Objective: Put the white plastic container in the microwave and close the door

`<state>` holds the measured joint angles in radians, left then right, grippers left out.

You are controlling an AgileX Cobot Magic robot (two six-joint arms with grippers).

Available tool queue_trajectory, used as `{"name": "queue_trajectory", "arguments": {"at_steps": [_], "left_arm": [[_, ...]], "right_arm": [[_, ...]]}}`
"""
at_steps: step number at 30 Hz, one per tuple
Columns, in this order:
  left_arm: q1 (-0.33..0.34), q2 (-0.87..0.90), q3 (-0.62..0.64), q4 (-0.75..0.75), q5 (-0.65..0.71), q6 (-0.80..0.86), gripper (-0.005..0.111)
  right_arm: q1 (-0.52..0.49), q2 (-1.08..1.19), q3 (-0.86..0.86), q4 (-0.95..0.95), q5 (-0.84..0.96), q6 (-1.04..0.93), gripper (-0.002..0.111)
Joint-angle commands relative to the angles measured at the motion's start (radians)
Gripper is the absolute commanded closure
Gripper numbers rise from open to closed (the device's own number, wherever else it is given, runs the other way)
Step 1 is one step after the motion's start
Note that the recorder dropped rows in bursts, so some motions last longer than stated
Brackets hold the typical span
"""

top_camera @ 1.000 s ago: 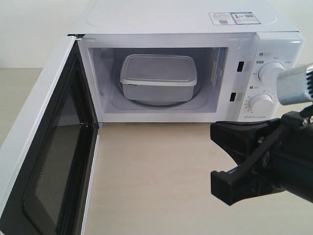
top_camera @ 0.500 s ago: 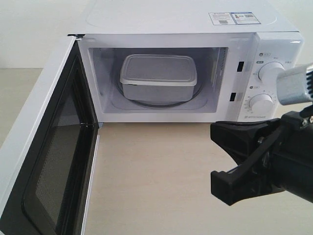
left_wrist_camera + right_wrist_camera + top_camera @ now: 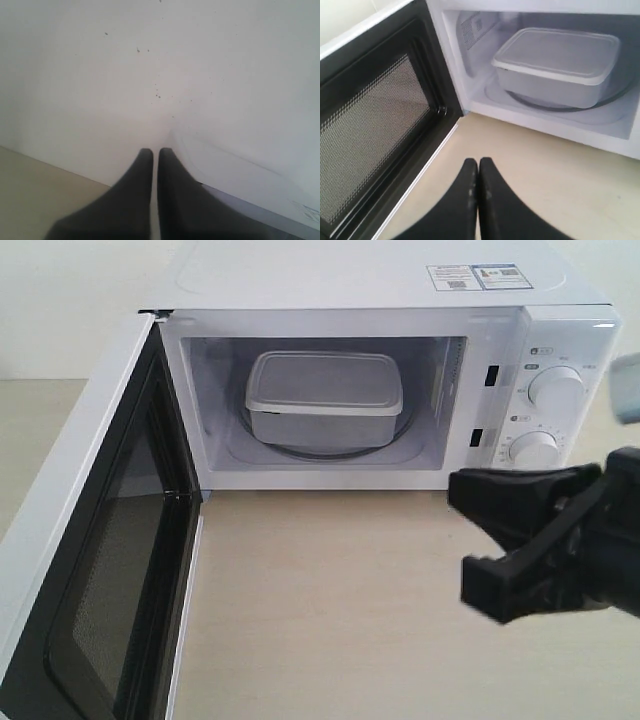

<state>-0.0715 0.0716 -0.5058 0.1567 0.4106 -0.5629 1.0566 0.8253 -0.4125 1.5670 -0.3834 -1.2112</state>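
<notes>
While the door [image 3: 120, 580] stands swung wide open at 9 o'clock of the cavity, the white plastic container [image 3: 323, 398] sits inside the microwave [image 3: 380, 280], lid on, resting on the glass turntable [image 3: 300, 452] near the middle of the cavity floor. Two round dials [image 3: 556, 390] sit on the panel at 3 o'clock of the cavity, one above the other. In the exterior view the right gripper [image 3: 478, 165] hangs above the pale table [image 3: 320, 590] at about 4 o'clock from the container, well apart from it and outside the cavity; its wrist view shows the black fingers pressed together with nothing between them. The left gripper [image 3: 155, 152] is out of the exterior view; its own camera shows its dark fingers drawn narrow, only a thin slit between them, empty, facing a white wall [image 3: 150, 60].
</notes>
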Motion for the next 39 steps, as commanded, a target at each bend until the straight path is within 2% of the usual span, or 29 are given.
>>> {"name": "queue_trajectory", "arguments": {"at_steps": [1, 4, 7, 10, 14, 18, 22, 36, 39], "left_arm": [[-0.008, 0.006, -0.004, 0.000, 0.008, 0.008, 0.102], [-0.008, 0.006, -0.004, 0.000, 0.008, 0.008, 0.102], [-0.008, 0.006, -0.004, 0.000, 0.008, 0.008, 0.102], [-0.008, 0.006, -0.004, 0.000, 0.008, 0.008, 0.102], [-0.008, 0.006, -0.004, 0.000, 0.008, 0.008, 0.102], [-0.008, 0.006, -0.004, 0.000, 0.006, 0.007, 0.102], [-0.008, 0.006, -0.004, 0.000, 0.006, 0.007, 0.102], [-0.008, 0.006, -0.004, 0.000, 0.004, 0.007, 0.102], [-0.008, 0.006, -0.004, 0.000, 0.004, 0.007, 0.102]], "right_arm": [[-0.223, -0.106, 0.006, 0.009, 0.178, -0.014, 0.108], [-0.428, -0.206, 0.038, 0.009, 0.383, -0.014, 0.108], [-0.613, -0.334, 0.102, 0.012, 0.511, -0.014, 0.108], [-0.750, -0.457, 0.167, 0.014, 0.525, -0.014, 0.108], [-0.867, -0.616, 0.232, 0.014, 0.472, -0.018, 0.108], [-0.927, -0.749, 0.268, 0.014, 0.401, -0.018, 0.108], [-0.943, -0.821, 0.275, 0.014, 0.343, -0.018, 0.108], [-0.943, -0.825, 0.275, 0.010, 0.318, -0.018, 0.108], [-0.943, -0.825, 0.275, -0.138, 0.339, 0.043, 0.108]]}}
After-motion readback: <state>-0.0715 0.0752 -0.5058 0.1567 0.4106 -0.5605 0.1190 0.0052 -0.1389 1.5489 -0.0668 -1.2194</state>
